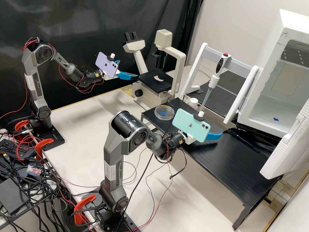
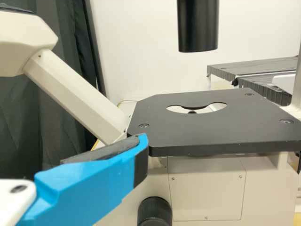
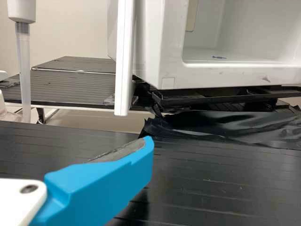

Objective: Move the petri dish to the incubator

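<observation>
The clear petri dish (image 1: pixel 164 112) lies flat over a blue mark at the left end of the black tabletop (image 1: pixel 225 167), near the microscope (image 1: pixel 161 79). The right gripper (image 1: pixel 215 136) hangs over the tabletop to the right of it, jaws apart and holding nothing; the left gripper (image 1: pixel 128 75) is by the microscope stage, likewise apart and unladen.

Fetching the dish comes first, I'd judge, and the right arm looks well placed. It should come in low and level, straddle the dish across its middle, and close softly on the side wall; a high pinch might catch only a lid, if there is one, and a hard squeeze could make it skid. The pipette (image 1: pixel 214 77) and white bottle (image 1: pixel 193 102) stand close, so a straight lift clear of both seems wise before turning to the open incubator (image 3: pixel 160 52).
</observation>
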